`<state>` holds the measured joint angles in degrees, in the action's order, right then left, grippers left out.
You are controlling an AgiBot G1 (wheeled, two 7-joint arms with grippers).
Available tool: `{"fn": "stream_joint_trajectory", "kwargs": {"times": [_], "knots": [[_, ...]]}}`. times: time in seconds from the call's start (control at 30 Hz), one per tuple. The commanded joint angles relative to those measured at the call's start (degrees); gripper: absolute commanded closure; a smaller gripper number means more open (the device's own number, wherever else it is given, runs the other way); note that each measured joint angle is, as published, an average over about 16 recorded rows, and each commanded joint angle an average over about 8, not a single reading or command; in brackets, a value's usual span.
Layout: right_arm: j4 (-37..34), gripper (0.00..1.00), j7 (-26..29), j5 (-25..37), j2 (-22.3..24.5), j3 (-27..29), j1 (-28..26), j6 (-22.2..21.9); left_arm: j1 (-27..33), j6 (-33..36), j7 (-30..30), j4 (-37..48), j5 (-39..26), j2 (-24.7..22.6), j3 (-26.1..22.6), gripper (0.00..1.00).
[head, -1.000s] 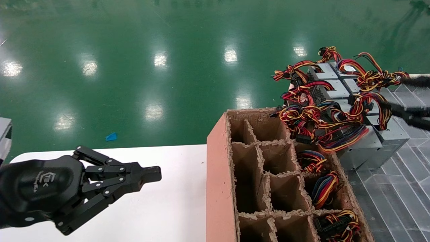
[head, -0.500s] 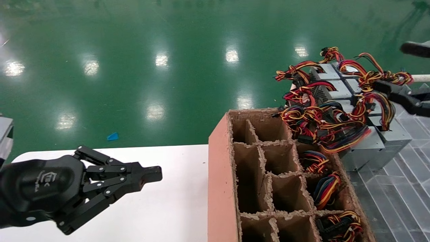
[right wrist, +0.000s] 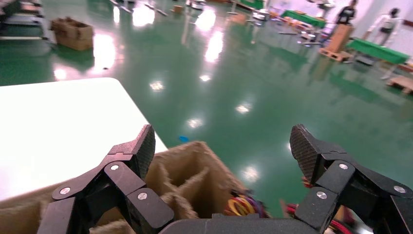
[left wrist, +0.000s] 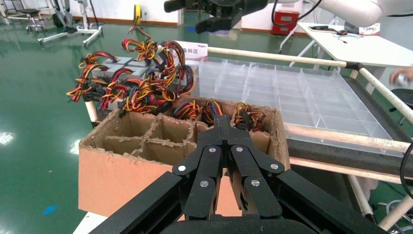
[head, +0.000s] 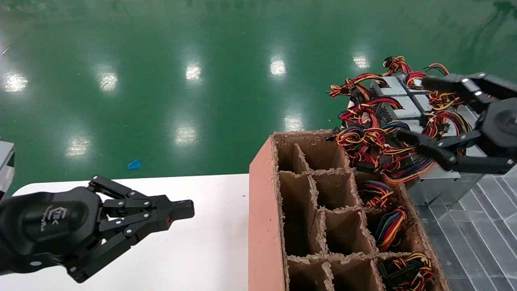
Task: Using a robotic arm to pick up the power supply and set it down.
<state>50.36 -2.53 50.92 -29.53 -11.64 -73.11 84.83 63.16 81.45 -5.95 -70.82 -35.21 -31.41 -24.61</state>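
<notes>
Several grey power supplies (head: 400, 107) with red, yellow, black and blue wire bundles are stacked at the right, behind the cardboard box; they also show in the left wrist view (left wrist: 119, 66). My right gripper (head: 414, 109) hovers open over this stack, one finger above the far units and the other above the near wires. In its own view the right gripper (right wrist: 224, 146) holds nothing between its wide-apart pads. My left gripper (head: 183, 210) is shut and empty over the white table at the lower left, and its own view shows the fingertips (left wrist: 223, 122) pressed together.
A brown cardboard divided box (head: 264, 210) stands between the arms, with wire bundles (head: 389, 228) in its right-hand cells. A clear plastic compartment tray (head: 484, 226) lies at the right. The white table (head: 194, 250) spreads under the left arm. Green floor lies beyond.
My right gripper has come in from the right edge and now spreads open over the stack of power supplies. The left arm has not moved.
</notes>
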Motion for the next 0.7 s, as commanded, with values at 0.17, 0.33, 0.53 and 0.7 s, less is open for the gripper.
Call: {"fn": "stream_joint_trajectory", "kwargs": {"times": [0.17,0.33,0.53,0.7], "knots": [[3.77,0.00,2.16,-1.47,-0.89,-0.71,1.88,0.14,0.00,0.00,0.00,0.00,0.00,0.00,0.00,0.60],[6.92,0.00,3.96,-2.70,-1.64,-1.31,3.44,0.26,0.00,0.00,0.00,0.00,0.00,0.00,0.00,0.00],[10.76,0.00,6.16,-4.20,-2.55,-2.03,5.35,0.40,0.00,0.00,0.00,0.00,0.00,0.00,0.00,0.00],[13.94,0.00,7.97,-5.44,-3.30,-2.63,6.93,0.52,0.00,0.00,0.00,0.00,0.00,0.00,0.00,0.00]]}}
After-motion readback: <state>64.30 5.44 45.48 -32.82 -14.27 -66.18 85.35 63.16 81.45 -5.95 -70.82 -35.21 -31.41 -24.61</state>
